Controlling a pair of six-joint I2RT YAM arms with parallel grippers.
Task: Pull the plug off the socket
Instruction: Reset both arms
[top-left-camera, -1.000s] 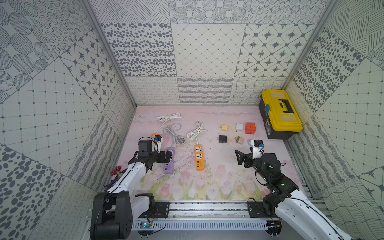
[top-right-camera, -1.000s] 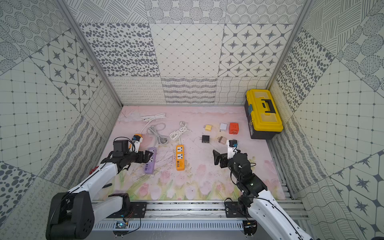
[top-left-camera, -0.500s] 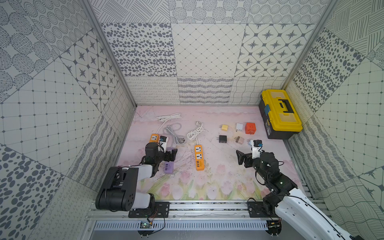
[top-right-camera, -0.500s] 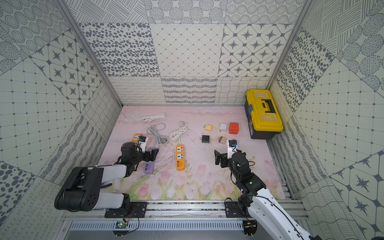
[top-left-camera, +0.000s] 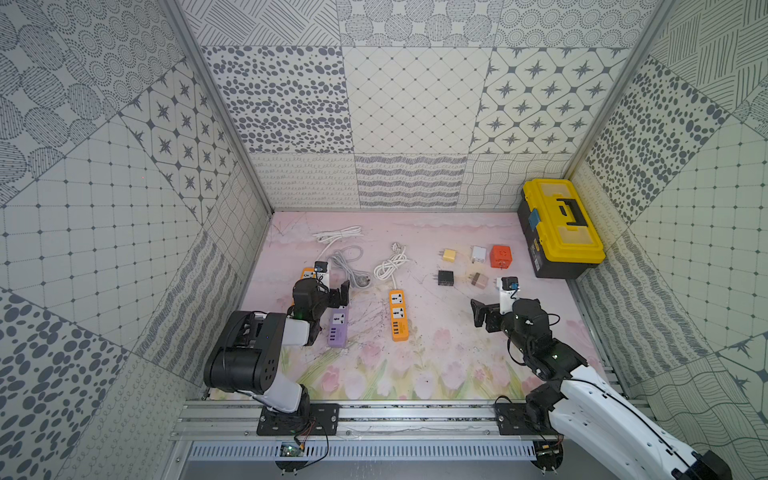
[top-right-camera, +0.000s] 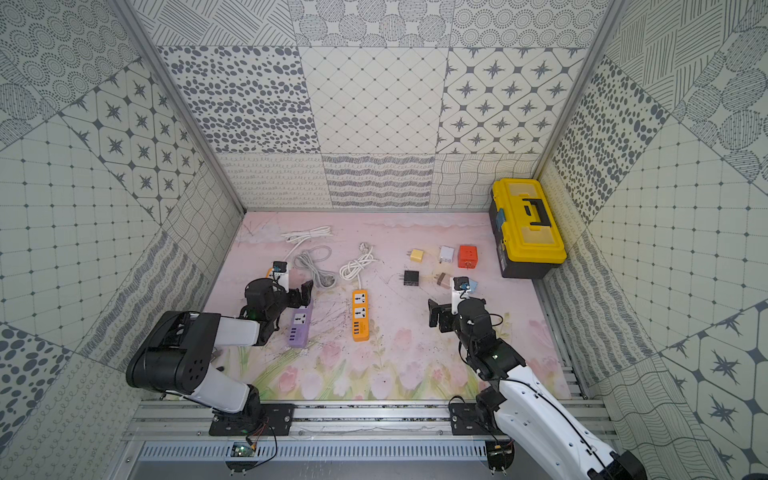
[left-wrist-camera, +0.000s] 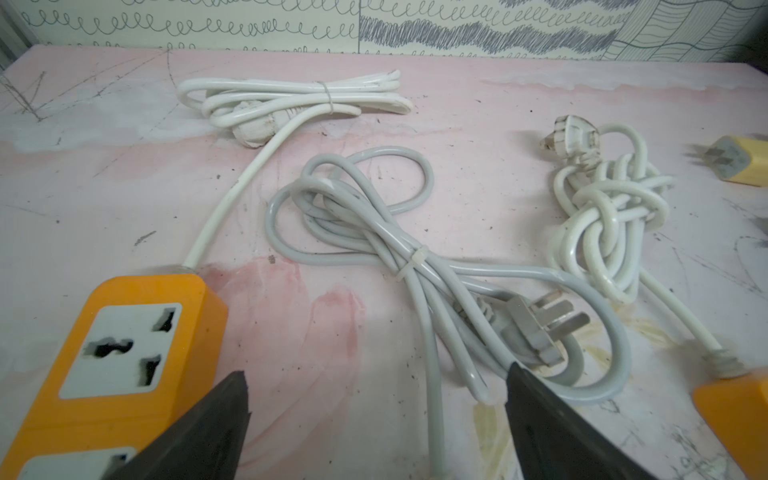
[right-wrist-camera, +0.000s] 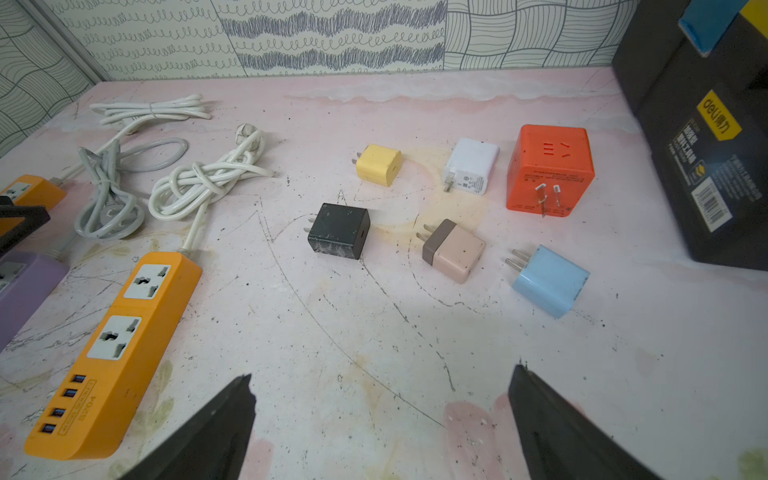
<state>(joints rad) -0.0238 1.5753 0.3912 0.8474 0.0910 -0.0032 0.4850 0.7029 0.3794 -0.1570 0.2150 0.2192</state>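
Three power strips lie on the pink mat: an orange strip (left-wrist-camera: 124, 353) beside my left gripper (left-wrist-camera: 376, 386), a purple strip (top-left-camera: 337, 328) and a centre orange strip (right-wrist-camera: 116, 349). Every socket face that shows is empty. Loose plugs lie apart from the strips: black (right-wrist-camera: 338, 230), beige (right-wrist-camera: 453, 251), blue (right-wrist-camera: 550, 280), yellow (right-wrist-camera: 379, 164) and white (right-wrist-camera: 471, 166). In a top view the left gripper (top-left-camera: 338, 296) hovers open over the purple strip's far end. My right gripper (right-wrist-camera: 382, 382) is open above bare mat, nearer than the plugs, holding nothing.
A yellow and black toolbox (top-left-camera: 561, 226) stands at the back right. A red-orange cube adapter (right-wrist-camera: 548, 170) sits near it. A coiled grey cord (left-wrist-camera: 374, 232) with its bare plug and two white cords (left-wrist-camera: 291, 95) lie beyond the left gripper. Patterned walls close three sides.
My left arm has reached out away from its base, and its gripper has shifted farther along the purple strip. The right arm has barely moved. Both grippers stay open.
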